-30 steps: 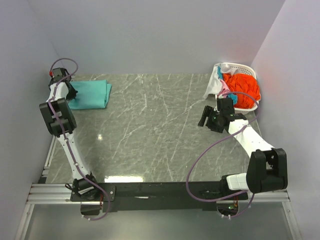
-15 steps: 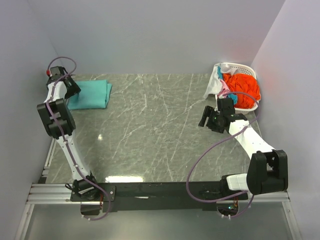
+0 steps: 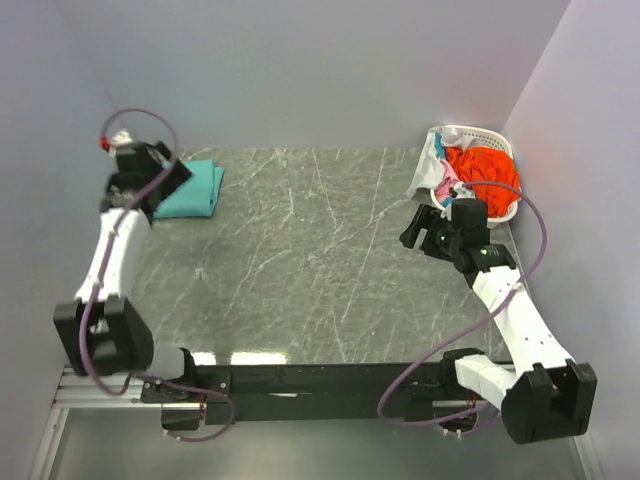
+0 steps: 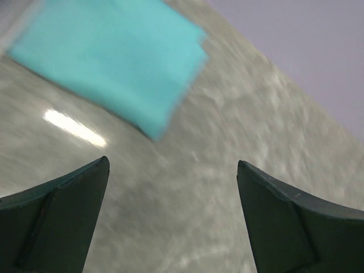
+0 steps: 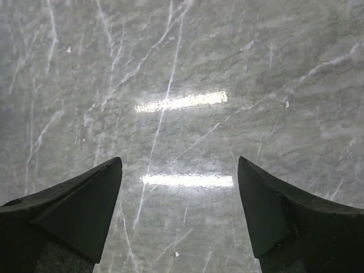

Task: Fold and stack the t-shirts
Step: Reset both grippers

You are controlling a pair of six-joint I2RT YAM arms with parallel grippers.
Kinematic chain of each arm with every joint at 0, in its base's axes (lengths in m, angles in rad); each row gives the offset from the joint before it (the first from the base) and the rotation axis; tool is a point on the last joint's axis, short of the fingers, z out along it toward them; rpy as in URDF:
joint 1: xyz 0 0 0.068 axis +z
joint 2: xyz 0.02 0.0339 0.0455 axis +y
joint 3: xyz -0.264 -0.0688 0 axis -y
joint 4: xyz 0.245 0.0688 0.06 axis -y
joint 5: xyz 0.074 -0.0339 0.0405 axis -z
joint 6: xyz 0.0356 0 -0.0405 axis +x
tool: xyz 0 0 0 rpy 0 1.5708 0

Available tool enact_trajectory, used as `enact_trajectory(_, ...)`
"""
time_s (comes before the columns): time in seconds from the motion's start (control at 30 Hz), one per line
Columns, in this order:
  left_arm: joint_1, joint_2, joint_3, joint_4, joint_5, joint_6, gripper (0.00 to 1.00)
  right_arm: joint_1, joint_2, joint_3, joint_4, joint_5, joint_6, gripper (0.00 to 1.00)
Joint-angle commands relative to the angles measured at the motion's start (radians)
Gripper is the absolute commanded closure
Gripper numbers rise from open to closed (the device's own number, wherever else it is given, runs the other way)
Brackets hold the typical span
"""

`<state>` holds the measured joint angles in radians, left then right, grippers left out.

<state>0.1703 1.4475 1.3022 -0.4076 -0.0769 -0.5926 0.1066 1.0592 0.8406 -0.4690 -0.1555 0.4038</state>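
Note:
A folded teal-green t-shirt (image 3: 196,190) lies flat at the table's far left; in the left wrist view this teal-green t-shirt (image 4: 116,54) sits ahead of the fingers, apart from them. My left gripper (image 3: 170,177) hovers over its near left corner, open and holding nothing (image 4: 173,161). An orange-red t-shirt (image 3: 487,176) fills the white latticed basket (image 3: 505,148) at the far right, with white cloth (image 3: 429,166) and a bit of pink cloth (image 3: 450,181) hanging over the basket's left side. My right gripper (image 3: 412,232) is just in front of the basket, open over bare marble (image 5: 180,160).
The grey marble table (image 3: 310,250) runs between the two arms. Pale walls close in the back and both sides. The left arm's cable (image 3: 150,118) loops above the wrist. The basket stands against the right wall.
My left gripper has opened and pulled up and back off the teal-green t-shirt, the arm swinging toward the near left. My right arm has risen a little, still in front of the basket.

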Motion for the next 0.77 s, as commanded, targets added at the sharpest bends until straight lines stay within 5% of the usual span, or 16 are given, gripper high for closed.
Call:
enact_trajectory(0.0, -0.2, -0.173, -0.198, 0.045, -0.095, -0.058, 0.01, -0.004, -0.054, -0.032, 0.027, -0.013, 0.015, 0.11)
enact_trajectory(0.37, -0.376, -0.53, -0.607, 0.078, -0.038, -0.182, 0.01, -0.002, -0.211, -0.166, 0.083, 0.03, 0.039, 0.09)
enact_trajectory(0.73, -0.377, -0.619, -0.595, 0.023, -0.133, -0.226, 0.01, -0.004, -0.283, -0.206, 0.085, 0.12, 0.05, 0.08)
